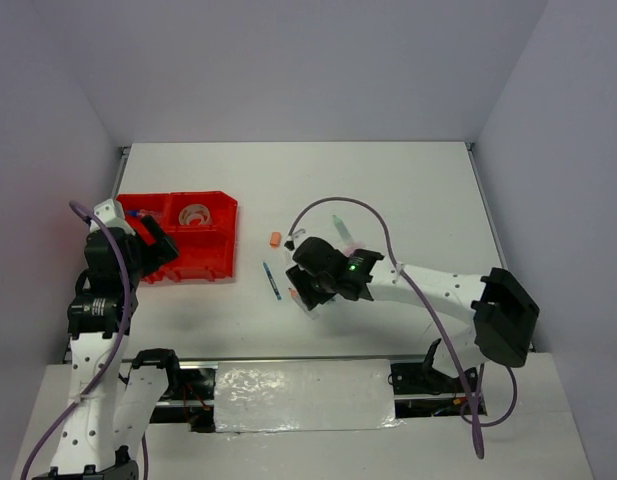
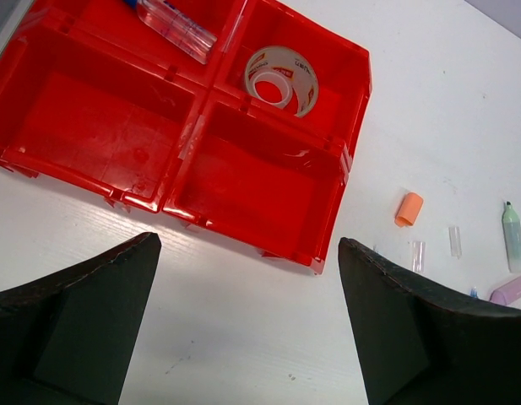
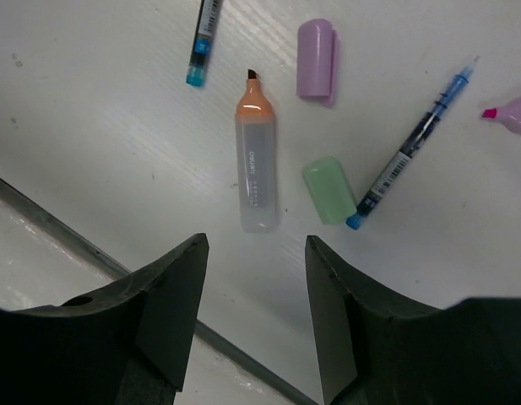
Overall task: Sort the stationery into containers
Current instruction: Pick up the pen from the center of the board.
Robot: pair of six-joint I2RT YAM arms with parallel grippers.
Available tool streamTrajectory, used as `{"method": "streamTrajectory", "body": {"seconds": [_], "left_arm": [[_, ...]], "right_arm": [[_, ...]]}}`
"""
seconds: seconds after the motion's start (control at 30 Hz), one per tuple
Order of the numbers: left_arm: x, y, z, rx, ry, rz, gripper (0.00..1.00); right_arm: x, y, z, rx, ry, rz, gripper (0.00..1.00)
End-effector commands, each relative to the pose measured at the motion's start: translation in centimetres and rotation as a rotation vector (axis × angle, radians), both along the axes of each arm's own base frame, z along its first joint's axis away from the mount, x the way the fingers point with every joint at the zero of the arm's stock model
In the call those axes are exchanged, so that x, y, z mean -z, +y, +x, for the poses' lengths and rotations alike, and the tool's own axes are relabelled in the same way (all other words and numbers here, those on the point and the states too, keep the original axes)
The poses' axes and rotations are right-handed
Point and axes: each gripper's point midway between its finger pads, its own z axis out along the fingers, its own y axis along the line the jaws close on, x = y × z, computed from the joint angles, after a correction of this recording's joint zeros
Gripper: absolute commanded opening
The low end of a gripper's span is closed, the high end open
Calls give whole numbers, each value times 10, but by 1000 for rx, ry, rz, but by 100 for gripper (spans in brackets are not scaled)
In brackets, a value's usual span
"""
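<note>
The red tray (image 1: 178, 262) sits at the left of the table, also in the left wrist view (image 2: 268, 181). A tape roll (image 2: 281, 78) lies in its far right compartment and a clear marker (image 2: 176, 24) in the far left one; the two near compartments show nothing inside. My left gripper (image 2: 247, 243) is open and empty just in front of the tray, at its left end in the top view (image 1: 160, 248). My right gripper (image 3: 256, 240) is open and empty over an uncapped orange marker (image 3: 256, 164), a green cap (image 3: 329, 190), a purple cap (image 3: 315, 57) and two blue pens (image 3: 408, 152).
An orange cap (image 1: 275, 240), a blue pen (image 1: 272, 280) and a green marker (image 1: 340, 228) lie mid-table. A pink marker tip (image 3: 513, 114) shows at the right. The table's near edge (image 3: 74, 245) runs just behind my right fingers.
</note>
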Motion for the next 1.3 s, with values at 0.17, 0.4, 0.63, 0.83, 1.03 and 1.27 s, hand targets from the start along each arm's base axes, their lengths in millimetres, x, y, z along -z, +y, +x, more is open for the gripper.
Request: {"method": "streamTrajectory", "body": {"seconds": [0.17, 0.4, 0.63, 0.83, 1.03, 1.27], "left_arm": [[-3, -6, 7, 44, -25, 10, 99], [-2, -10, 9, 65, -20, 5, 99], [0, -11, 9, 72, -14, 5, 99], [0, -11, 10, 74, -14, 6, 99], [2, -12, 10, 74, -5, 6, 99], [-14, -26, 26, 144, -25, -27, 99]], "right_arm": [[21, 31, 16, -48, -15, -71, 57], [44, 41, 19, -81, 7, -109, 54], [70, 43, 18, -86, 47, -140, 51], [83, 46, 9, -91, 87, -135, 40], [84, 49, 0, -71, 106, -115, 17], [10, 49, -4, -10, 29, 71, 5]]}}
